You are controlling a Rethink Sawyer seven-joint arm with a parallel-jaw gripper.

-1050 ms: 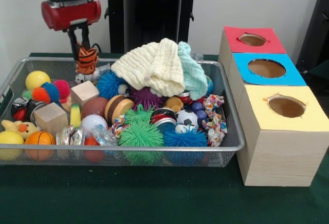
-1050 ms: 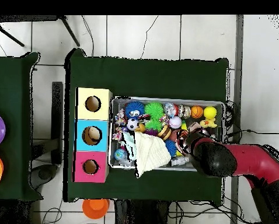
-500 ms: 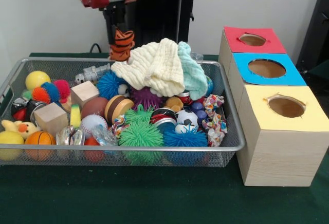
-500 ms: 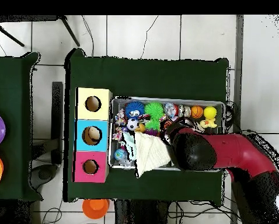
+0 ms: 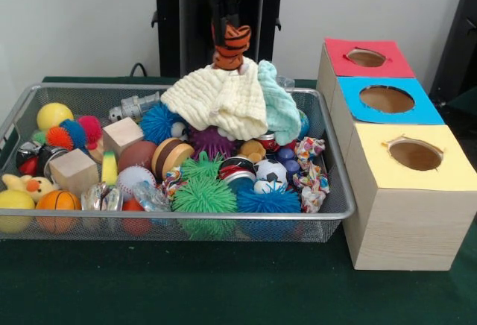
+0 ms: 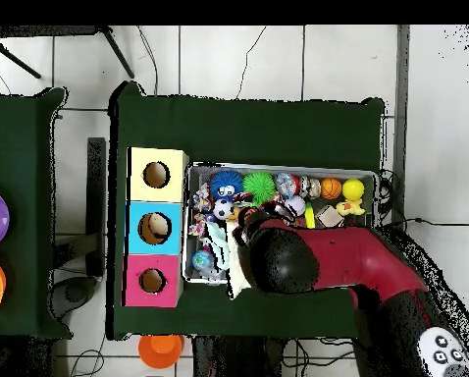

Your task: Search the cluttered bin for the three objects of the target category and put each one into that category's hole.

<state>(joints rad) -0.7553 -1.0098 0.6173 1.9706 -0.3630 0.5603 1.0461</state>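
Gripper (image 5: 227,42) has its jaws clenched on the tiger toy (image 5: 230,48), lifted above the bin (image 5: 186,213); boxes (image 5: 406,191) at 3 o'clock await, delivery pending

- One gripper (image 5: 227,23), closed on one orange-and-black striped tiger toy (image 5: 230,46).
- Two cloths just below it: one cream (image 5: 218,98), one mint (image 5: 280,105).
- One wire bin (image 5: 339,191) beneath.
- Three holed boxes off to its side: red (image 5: 367,58), blue (image 5: 386,100), yellow (image 5: 414,156).
- Two wooden cubes (image 5: 72,171) lower down.
- Two green spiky balls (image 5: 204,194).
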